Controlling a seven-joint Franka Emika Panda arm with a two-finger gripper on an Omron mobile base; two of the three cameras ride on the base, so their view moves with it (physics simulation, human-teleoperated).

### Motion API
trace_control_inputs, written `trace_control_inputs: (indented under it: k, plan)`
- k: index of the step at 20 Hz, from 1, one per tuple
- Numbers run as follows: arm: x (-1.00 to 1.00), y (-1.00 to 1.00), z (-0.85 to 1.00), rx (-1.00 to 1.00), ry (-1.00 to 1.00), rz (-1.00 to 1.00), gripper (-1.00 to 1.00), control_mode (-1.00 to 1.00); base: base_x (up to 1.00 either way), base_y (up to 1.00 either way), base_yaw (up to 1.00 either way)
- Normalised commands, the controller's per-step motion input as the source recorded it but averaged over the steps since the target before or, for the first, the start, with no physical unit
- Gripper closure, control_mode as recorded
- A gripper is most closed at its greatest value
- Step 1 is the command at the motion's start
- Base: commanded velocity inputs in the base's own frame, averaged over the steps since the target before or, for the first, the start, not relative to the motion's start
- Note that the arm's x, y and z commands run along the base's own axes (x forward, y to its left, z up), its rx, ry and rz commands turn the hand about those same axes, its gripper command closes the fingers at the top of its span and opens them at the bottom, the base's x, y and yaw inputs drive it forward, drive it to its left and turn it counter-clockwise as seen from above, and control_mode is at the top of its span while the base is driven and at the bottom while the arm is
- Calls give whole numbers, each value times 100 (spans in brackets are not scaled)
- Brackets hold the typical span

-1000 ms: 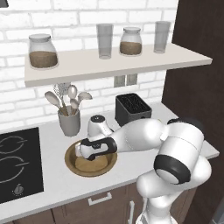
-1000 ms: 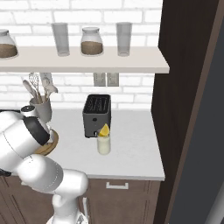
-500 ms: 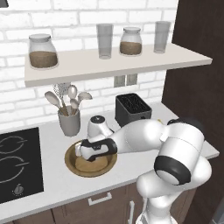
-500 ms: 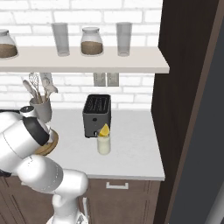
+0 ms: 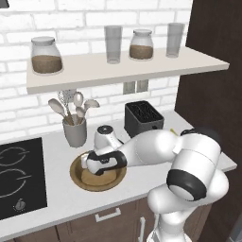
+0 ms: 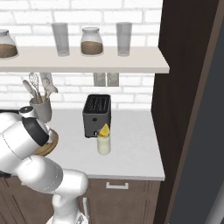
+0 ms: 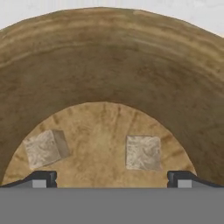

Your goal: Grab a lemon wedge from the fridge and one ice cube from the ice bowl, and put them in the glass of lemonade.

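Ice bowl (image 5: 82, 178): on counter beside utensil cup (image 5: 75, 133); two ice cubes (image 7: 143, 152) seen on its floor; gripper (image 7: 112, 177) lowered inside, jaws spread wide, nothing held; lemon wedge (image 6: 104, 130) already set on glass of lemonade (image 6: 103, 144); risk judged: cube skidding aside if jaws are closed off-centre.

Brown wood-grained ice bowl (image 7: 109, 61) holds two seemingly translucent, tan-tinted ice cubes (image 7: 142, 152).
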Motion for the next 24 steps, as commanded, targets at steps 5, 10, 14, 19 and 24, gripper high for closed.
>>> trace_control_inputs:
  k: [5,10,14,19,24]
  plan:
    - [2,0,-3,0,-10,-2,-100,-100,0,0,0]
    - [0,0,0,0,-12,0,-100,-100,0,0,0]
    - [4,0,0,0,-2,0,-100,-100,0,0,0]
    - [11,0,0,0,0,-1,-100,-100,0,0,0]
    - [15,0,-15,0,0,-3,-100,-100,0,0,0]
